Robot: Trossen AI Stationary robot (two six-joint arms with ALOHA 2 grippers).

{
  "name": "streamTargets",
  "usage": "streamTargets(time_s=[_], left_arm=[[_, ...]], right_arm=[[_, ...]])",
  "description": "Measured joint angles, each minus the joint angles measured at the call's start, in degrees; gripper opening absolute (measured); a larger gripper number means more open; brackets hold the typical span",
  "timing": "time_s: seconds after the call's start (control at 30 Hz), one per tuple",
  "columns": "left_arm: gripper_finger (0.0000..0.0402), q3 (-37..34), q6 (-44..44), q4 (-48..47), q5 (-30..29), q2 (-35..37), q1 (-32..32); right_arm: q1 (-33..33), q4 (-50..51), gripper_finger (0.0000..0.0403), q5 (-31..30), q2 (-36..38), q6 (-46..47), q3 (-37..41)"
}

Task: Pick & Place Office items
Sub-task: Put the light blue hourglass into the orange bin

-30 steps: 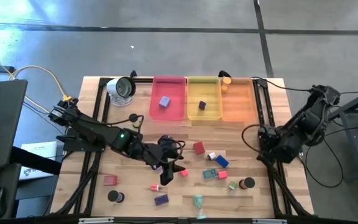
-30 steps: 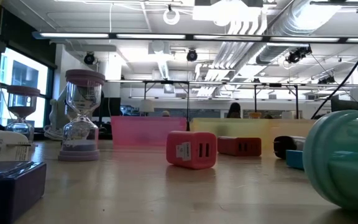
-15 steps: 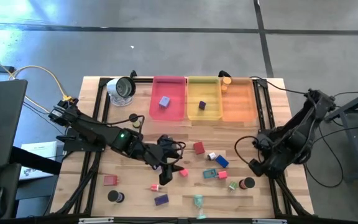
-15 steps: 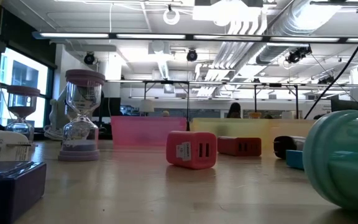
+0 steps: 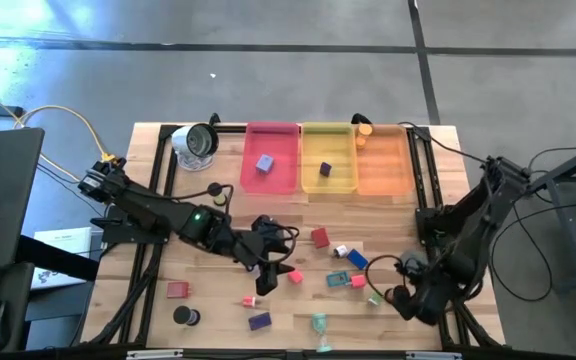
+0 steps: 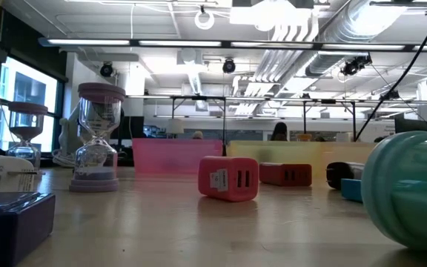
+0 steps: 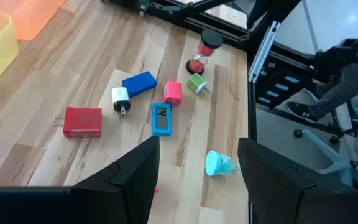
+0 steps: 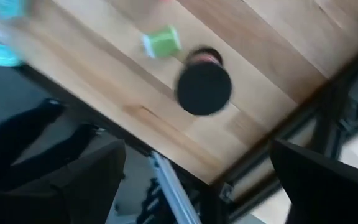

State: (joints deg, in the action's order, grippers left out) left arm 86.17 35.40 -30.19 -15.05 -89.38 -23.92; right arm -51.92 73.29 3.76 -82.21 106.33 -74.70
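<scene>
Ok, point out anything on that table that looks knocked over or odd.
A teal hourglass-like piece close to the low camera seems tipped on its side, whereas the pink hourglass stands upright. Nothing else stands out; no spill or damage shows.

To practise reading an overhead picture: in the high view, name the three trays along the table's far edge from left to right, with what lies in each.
Pink tray holding a lavender block → yellow tray holding a purple block → orange tray holding a small orange item.

Two dark jointed arms trail black cables; one bears seemingly a green light.
</scene>
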Motion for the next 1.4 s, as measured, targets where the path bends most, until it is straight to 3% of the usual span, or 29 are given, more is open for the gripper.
streamTargets(time_s=[0.1, 0.3, 0.63, 0.93, 1.1, 1.3, 1.4], left_arm=[[0.0212, 0.0, -0.01, -0.07, 0.18, 0.0, -0.05], [0.0212, 0.0, 0.02, -0.36, 0.13, 0.0, -0.28], [0.0212, 0.0, 0.22, -0.33, 0.57, 0.02, -0.77], [0.0212, 0.0, 0.24, -0.52, 0.55, 0.02, -0.81], [0.0212, 0.0, 1.98, -0.59, 0.52, 0.02, -0.59], [0.0212, 0.0, 2.18, -0.64, 0.32, 0.02, -0.29], [0.0212, -0.02, 2.18, -0.64, -0.02, 0.02, -0.31]], right_arm=[[0.66, 0.38, 0.0386, 0.76, -1.74, -0.54, 0.0], [0.55, -0.38, 0.0386, -3.3, -3.68, -2.55, 0.0], [0.16, -8.75, 0.0386, -3.44, -4.33, -4.77, 0.0], [0.55, -4.19, 0.038, -3.05, -4.33, -3.12, 0.0], [1.83, -1.37, 0.038, 1.05, -4.33, -3.93, 0.0], [0.83, -4.1, 0.038, -2.42, -4.33, -5.6, 0.0], [1.31, -0.72, 0.038, -2.48, -4.33, -2.7, 0.0]])
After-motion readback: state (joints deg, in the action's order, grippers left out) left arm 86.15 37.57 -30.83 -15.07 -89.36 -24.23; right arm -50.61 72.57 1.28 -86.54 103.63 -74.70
